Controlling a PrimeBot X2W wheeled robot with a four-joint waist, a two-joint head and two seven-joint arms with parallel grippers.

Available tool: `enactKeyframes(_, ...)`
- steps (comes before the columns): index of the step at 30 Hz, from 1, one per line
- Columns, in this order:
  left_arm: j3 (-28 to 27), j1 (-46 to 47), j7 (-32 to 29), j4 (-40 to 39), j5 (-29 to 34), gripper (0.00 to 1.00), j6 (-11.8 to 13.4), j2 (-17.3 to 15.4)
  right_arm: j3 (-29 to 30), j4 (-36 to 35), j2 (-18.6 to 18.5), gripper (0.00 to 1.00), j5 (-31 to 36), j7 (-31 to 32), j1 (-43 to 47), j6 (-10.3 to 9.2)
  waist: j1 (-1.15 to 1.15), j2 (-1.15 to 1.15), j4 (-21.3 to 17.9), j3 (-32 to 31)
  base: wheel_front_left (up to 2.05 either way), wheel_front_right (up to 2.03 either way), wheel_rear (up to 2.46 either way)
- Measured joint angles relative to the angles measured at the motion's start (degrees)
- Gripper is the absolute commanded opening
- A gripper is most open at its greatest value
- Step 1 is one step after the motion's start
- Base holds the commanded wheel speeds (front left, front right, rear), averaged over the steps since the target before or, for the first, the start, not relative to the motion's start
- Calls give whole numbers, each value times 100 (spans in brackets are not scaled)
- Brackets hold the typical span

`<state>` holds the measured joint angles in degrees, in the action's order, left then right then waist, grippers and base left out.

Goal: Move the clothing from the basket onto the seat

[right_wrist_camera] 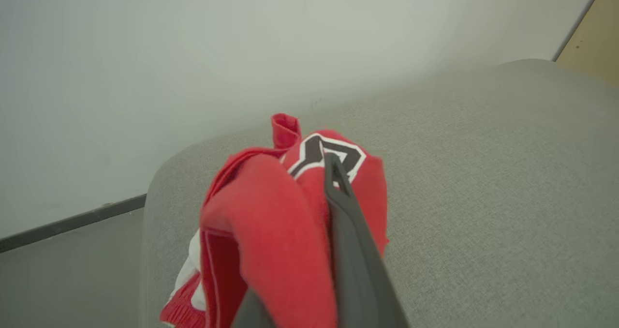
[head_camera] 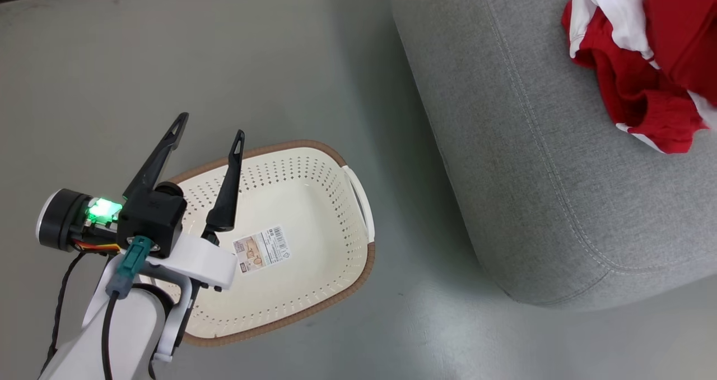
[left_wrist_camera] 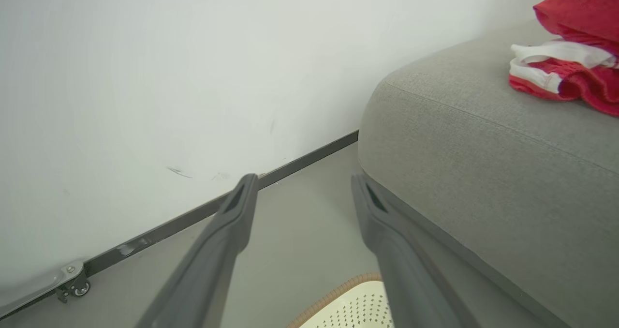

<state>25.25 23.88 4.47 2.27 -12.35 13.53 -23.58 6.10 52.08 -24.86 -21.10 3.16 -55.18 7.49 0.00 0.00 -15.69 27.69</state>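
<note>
Hovering over the basket (head_camera: 302, 172), the left pincer (head_camera: 211, 126) has its two dark fingers spread wide with nothing between them. Its wrist shows a green light (head_camera: 103, 209). In the left wrist view the same left pincer (left_wrist_camera: 304, 180) points toward the wall (left_wrist_camera: 145, 76) and dark skirting (left_wrist_camera: 193, 216), and a bit of basket (left_wrist_camera: 353, 308) rim sits at the bottom edge.

The basket stands on the grey floor (head_camera: 168, 49), near the seat (head_camera: 532, 189) but apart from it. Only a label sticker (head_camera: 261, 249) shows on its inside bottom.

The clothing (head_camera: 644, 72), red with white trim, is bunched on the seat near the top right of the head view. From the left wrist it lies on top of the seat (left_wrist_camera: 483, 173) as a red and white heap (left_wrist_camera: 570, 71).

In the right wrist view the right pincer (right_wrist_camera: 314, 183) is wrapped in red clothing (right_wrist_camera: 261, 212). One finger (right_wrist_camera: 348, 241) lies against a black and white emblem and the other is buried under the cloth, so it looks clamped on the fabric, though the contact is hidden. This piece is over the seat (right_wrist_camera: 483, 173), with more red and white cloth below it at the seat's edge.
</note>
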Motion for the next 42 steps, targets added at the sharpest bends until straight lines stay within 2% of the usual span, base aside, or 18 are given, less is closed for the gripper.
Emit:
enactKeyframes(14,-67,23,11,4,-2,100,29,32,-589,16,127,1,-448,356,310,0,0,0,-315,137,0,0,0)
enactKeyframes(17,-96,23,27,42,-12,100,56,34,-742,-53,132,30,-620,477,397,0,0,0,-389,142,0,0,0)
enactKeyframes(19,-107,23,68,64,-12,100,58,38,-865,-125,131,44,-723,555,455,0,0,0,-436,138,0,0,0)
enactKeyframes(20,-116,23,70,76,-15,100,58,43,-933,-165,131,48,-755,592,481,0,0,0,-460,135,0,0,0)
enactKeyframes(21,-126,23,87,89,-25,100,58,47,-1000,-202,127,91,-798,623,500,0,0,0,-482,130,0,0,0)
enactKeyframes(22,-137,23,89,100,-38,100,58,54,-1050,-240,126,100,-848,644,513,0,0,0,-504,124,0,0,0)
enactKeyframes(31,-164,14,235,220,-111,100,111,130,-1644,-760,63,100,-1249,925,802,0,0,0,-704,15,0,0,0)
enactKeyframes(42,-259,-43,465,426,-218,100,129,205,-2332,-1662,-208,100,-1761,1071,1333,0,0,0,-940,-247,0,0,0)
